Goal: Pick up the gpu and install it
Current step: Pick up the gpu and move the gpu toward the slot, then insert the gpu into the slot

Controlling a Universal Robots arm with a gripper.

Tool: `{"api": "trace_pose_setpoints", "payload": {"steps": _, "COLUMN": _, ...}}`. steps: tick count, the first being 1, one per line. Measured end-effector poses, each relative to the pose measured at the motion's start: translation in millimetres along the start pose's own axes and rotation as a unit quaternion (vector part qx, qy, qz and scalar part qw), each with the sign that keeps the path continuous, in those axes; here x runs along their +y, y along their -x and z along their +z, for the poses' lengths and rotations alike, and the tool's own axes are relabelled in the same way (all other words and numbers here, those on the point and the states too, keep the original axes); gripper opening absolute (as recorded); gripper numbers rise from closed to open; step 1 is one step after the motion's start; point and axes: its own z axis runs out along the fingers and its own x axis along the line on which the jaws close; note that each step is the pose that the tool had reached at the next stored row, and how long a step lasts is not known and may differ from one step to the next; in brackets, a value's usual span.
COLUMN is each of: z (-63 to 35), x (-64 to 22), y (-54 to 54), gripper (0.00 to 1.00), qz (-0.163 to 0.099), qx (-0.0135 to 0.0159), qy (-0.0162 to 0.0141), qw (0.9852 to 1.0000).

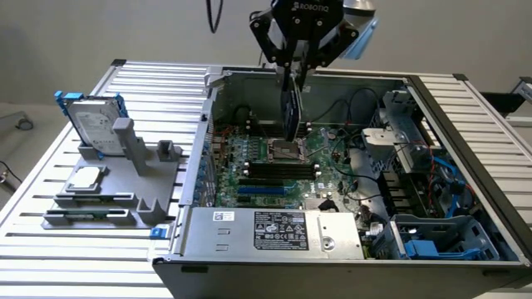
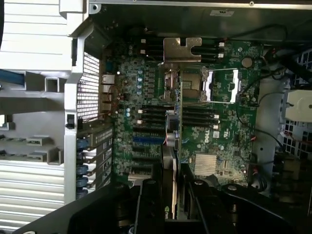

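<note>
On the exterior view's left, a hard drive (image 1: 91,121) stands in a grey holder (image 1: 133,163) on the slatted desk (image 1: 149,75), with a processor chip (image 1: 86,177) lying beside it. To their right sits the open computer case (image 1: 249,249). Above its motherboard (image 1: 266,171), the tool (image 1: 293,65) pinches the gpu (image 1: 292,112), which hangs upright.

The gpu (image 1: 291,109) is a slim dark card, seen nearly edge-on. It hangs upright, gripped at its upper end by the gripper (image 1: 293,65). It sits inside the open computer case (image 1: 465,124), over the motherboard (image 1: 275,168). In the wrist view its silver end bracket (image 2: 183,48) is toward the top of the picture.
</note>
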Motion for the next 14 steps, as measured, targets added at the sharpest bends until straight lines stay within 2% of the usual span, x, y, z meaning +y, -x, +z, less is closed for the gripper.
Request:
{"api": "trace_pose_setpoints", "payload": {"steps": 3, "z": 4.8, "x": -0.1, "y": 13.5, "gripper": 0.26, "qz": 0.0, "qx": -0.0001, "qy": 0.0001, "qw": 1.0}}
{"api": "trace_pose_setpoints", "payload": {"steps": 5, "z": 8.0, "x": -0.2, "y": 18.6, "gripper": 0.26, "qz": 0.0, "qx": 0.0, "qy": 0.0, "qw": 1.0}}
{"api": "trace_pose_setpoints", "payload": {"steps": 7, "z": 10.8, "x": -0.2, "y": 19.5, "gripper": 0.26, "qz": 0.0, "qx": 0.0, "qy": 0.0, "qw": 1.0}}
{"api": "trace_pose_setpoints", "payload": {"steps": 14, "z": 10.8, "x": -0.3, "y": 19.5, "gripper": 0.26, "qz": 0.0, "qx": 0.0005, "qy": 0.0001, "qw": 1.0}}
